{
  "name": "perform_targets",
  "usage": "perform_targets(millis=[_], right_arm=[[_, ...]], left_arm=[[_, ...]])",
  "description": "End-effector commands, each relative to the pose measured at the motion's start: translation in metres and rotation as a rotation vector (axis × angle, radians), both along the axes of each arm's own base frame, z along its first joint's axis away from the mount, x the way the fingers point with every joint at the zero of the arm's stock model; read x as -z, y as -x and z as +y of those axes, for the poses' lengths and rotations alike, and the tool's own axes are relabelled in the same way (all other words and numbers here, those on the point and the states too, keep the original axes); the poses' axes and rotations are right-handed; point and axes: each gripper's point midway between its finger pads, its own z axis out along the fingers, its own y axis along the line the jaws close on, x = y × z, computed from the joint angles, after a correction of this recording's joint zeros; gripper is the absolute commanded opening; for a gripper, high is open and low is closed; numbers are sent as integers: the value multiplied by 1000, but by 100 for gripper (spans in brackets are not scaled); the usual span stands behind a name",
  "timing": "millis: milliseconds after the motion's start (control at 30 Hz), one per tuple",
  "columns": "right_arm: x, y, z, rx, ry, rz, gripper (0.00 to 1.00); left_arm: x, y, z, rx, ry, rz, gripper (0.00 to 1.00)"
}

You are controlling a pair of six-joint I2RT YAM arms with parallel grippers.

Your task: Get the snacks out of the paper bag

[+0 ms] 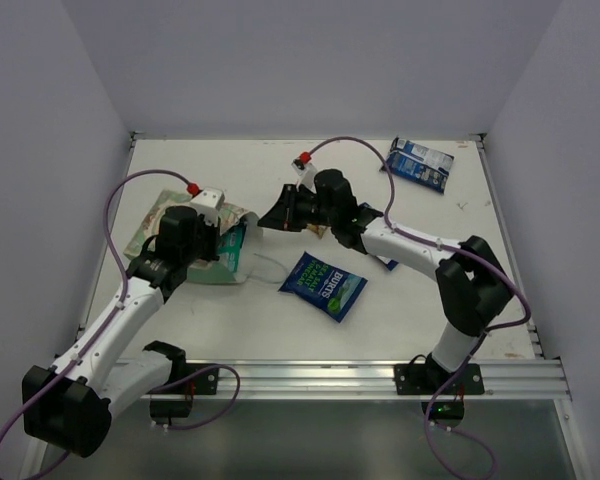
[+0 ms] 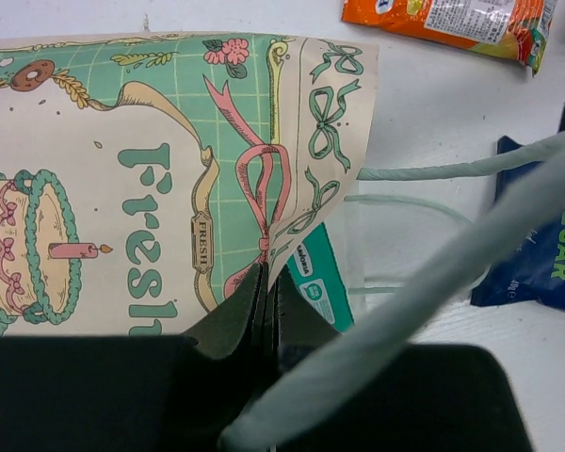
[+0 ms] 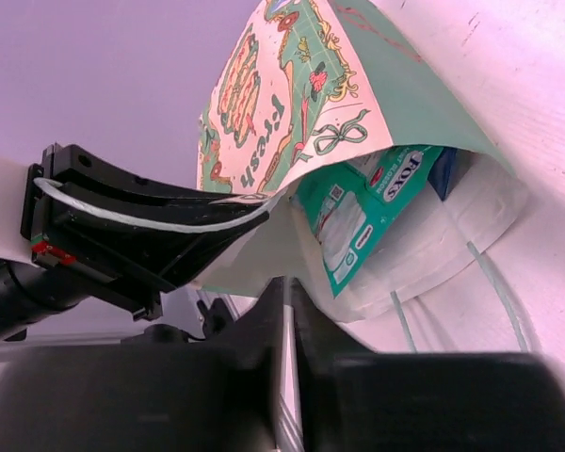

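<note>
The mint-green paper bag (image 1: 176, 222) lies on its side at the left, mouth toward the right. My left gripper (image 1: 227, 216) is shut on the bag's upper lip (image 2: 169, 141), its jaws pressed together over the paper. My right gripper (image 3: 290, 282) is at the mouth (image 1: 268, 218), nearly shut and empty. A teal snack packet (image 3: 358, 221) pokes out of the mouth (image 2: 318, 281), with a dark blue one (image 3: 445, 172) behind it. Outside lie a blue-green packet (image 1: 323, 284), a dark blue and white one (image 1: 421, 163) and an orange one (image 2: 447, 19).
The bag's thin handles (image 2: 433, 171) trail over the table toward the blue-green packet. Another dark blue packet (image 1: 385, 263) shows under the right forearm. White walls close the table at the back and sides, and a metal rail (image 1: 330, 375) runs along the near edge.
</note>
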Motion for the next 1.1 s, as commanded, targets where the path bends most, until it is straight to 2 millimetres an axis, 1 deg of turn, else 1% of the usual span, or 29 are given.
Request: perform_targets(millis=[0, 33, 67, 100, 133, 167, 200, 233, 267, 333, 367, 400, 467, 500, 533, 567, 600, 667, 700, 767, 800, 833, 867, 900, 933, 967, 1000, 1033, 1067], right_arm=[[3, 9, 0, -50, 54, 8, 21], [14, 12, 4, -50, 49, 61, 30], [19, 16, 10, -51, 45, 86, 39], [24, 16, 14, -45, 41, 102, 55], [28, 17, 19, -35, 39, 120, 62], [44, 15, 26, -13, 62, 143, 67], [48, 14, 31, -10, 57, 148, 75], [48, 12, 37, -8, 40, 162, 77], [63, 12, 43, -13, 45, 189, 78], [59, 7, 56, -27, 12, 177, 78], [61, 8, 62, -34, 10, 176, 78], [70, 7, 67, -37, 18, 181, 78], [67, 7, 81, -56, -2, 172, 77], [77, 7, 87, -67, 0, 183, 75], [73, 6, 94, -74, -19, 183, 75], [75, 7, 99, -84, -26, 190, 73], [73, 6, 104, -93, -48, 184, 68], [79, 4, 113, -112, -60, 191, 63], [81, 2, 117, -115, -59, 193, 54], [81, 0, 117, -117, -52, 183, 39], [82, 0, 115, -116, -44, 184, 20], [85, 3, 111, -121, -28, 176, 12], [68, 2, 105, -120, -42, 151, 5], [66, 3, 98, -116, -33, 144, 0], [71, 7, 87, -113, -9, 143, 0], [44, 4, 75, -104, -34, 111, 0], [39, 5, 65, -99, -29, 110, 0], [44, 9, 50, -91, -9, 120, 0], [38, 2, 35, -63, -7, 111, 0]], left_arm=[[-12, -11, -4, -15, 38, -55, 0], [-13, -10, -8, 6, 55, -57, 0], [-14, -10, -10, 9, 60, -57, 0], [-16, -10, -10, 10, 62, -62, 0], [-18, -10, -11, 11, 67, -63, 0], [-20, -11, -12, 13, 74, -65, 0], [-25, -12, -13, 14, 84, -73, 0], [-28, -11, -16, 21, 100, -72, 0], [-30, -12, -17, 21, 107, -75, 0], [-36, -12, -18, 24, 117, -84, 0], [-38, -12, -19, 26, 118, -83, 0], [-40, -12, -18, 26, 120, -88, 0], [-41, -11, -18, 27, 117, -85, 0], [-43, -11, -18, 26, 120, -91, 0], [-44, -10, -19, 29, 122, -92, 0], [-45, -10, -20, 34, 129, -91, 0], [-45, -9, -21, 37, 132, -89, 0], [-45, -8, -22, 40, 143, -87, 0], [-43, -7, -23, 41, 144, -83, 0], [-42, -7, -23, 43, 145, -81, 0], [-43, -6, -22, 40, 145, -86, 0], [-43, -7, -19, 27, 134, -90, 0], [-43, -7, -17, 16, 126, -92, 0], [-43, -8, -13, -1, 113, -96, 0], [-40, -10, -6, -35, 90, -92, 0], [-38, -11, 1, -68, 69, -90, 0], [-36, -12, 5, -85, 53, -86, 0], [-35, -13, 8, -96, 40, -88, 0], [-34, -14, 13, -122, 21, -93, 0]])
